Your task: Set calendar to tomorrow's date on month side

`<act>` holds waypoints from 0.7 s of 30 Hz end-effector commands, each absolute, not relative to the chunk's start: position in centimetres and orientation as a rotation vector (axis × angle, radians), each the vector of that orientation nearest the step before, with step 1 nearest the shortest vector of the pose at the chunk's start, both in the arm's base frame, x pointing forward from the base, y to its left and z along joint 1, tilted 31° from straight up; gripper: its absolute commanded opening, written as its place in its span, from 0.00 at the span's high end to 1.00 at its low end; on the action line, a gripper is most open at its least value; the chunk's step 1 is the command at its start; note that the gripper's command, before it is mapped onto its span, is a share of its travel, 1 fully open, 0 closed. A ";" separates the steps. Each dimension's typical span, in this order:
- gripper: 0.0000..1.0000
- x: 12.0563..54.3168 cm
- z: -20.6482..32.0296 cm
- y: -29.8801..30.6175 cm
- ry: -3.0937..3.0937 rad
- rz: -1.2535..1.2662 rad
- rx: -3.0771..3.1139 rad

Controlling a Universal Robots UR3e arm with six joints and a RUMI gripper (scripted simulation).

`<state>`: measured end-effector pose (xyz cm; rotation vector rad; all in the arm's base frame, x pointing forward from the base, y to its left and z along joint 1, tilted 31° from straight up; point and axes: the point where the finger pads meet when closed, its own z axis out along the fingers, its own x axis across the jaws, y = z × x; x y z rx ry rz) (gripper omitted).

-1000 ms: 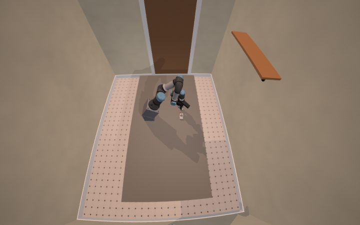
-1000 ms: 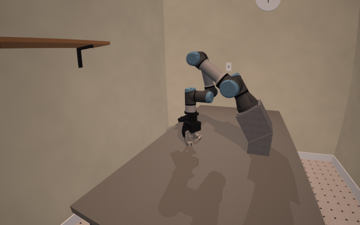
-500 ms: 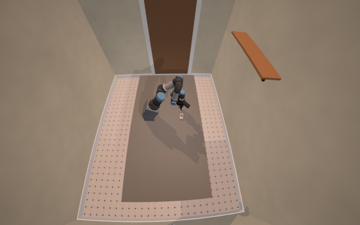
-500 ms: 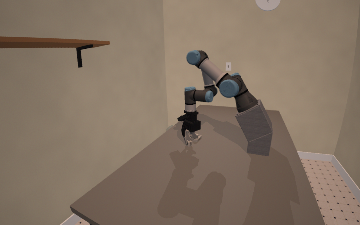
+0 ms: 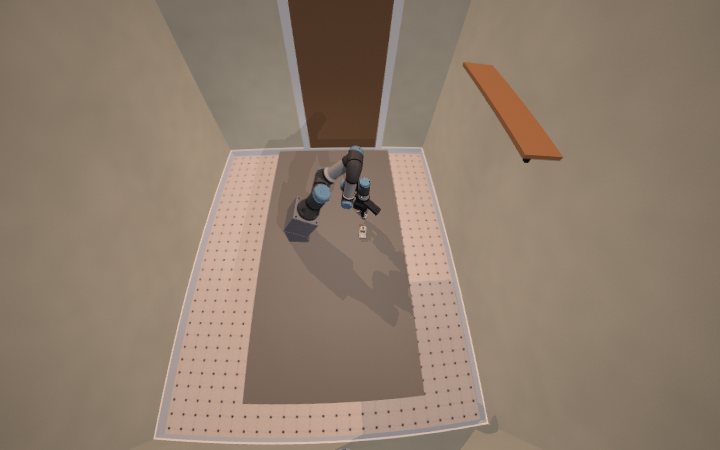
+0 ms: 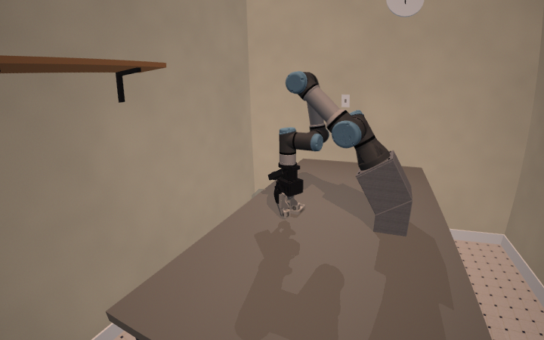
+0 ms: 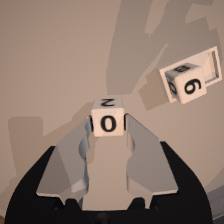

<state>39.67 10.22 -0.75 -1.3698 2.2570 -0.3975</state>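
two-jaw gripper closed on one cube, the other left in the tray

nearest the wrist camera, the black-and-grey two-jaw gripper (image 5: 363,214) (image 6: 294,211) (image 7: 108,115) is seen closed on a white cube with black digits (image 7: 108,120), pinched between the fingertips. a 0 is shown towards the camera and what looks like a sideways 2 on the far face. to the far right in that view, well apart from the pincer, lies the small white rectangular tray (image 5: 362,237) (image 7: 200,54); a second white cube with a 6 or 9 on top (image 5: 363,228) (image 7: 186,84) is held at its left end, the right end being vacant. the re-facing of the gripped cube is judged to be in hand. next, the required digit should be turned upright to the month side, which cannot be made out, before the cube is lowered flat.

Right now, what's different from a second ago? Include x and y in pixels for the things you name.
The end effector (image 5: 364,215) (image 6: 294,211) (image 7: 108,115) has risen slightly, the elbow (image 6: 295,81) lifting with it. It is now shut on the cube showing 0 (image 7: 108,126); the earlier views are too small to show whether it was already gripped. The tray (image 5: 362,237) (image 7: 192,57) and arm base (image 5: 301,229) (image 6: 392,218) stayed put.
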 end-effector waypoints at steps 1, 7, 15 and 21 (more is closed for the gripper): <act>0.89 38.9 -0.3 10.2 2.268 -0.387 -1.378; 0.89 38.3 0.7 10.3 2.268 -0.386 -1.378; 0.89 37.5 2.2 10.3 2.267 -0.387 -1.377; 0.89 37.2 2.9 10.3 2.265 -0.389 -1.376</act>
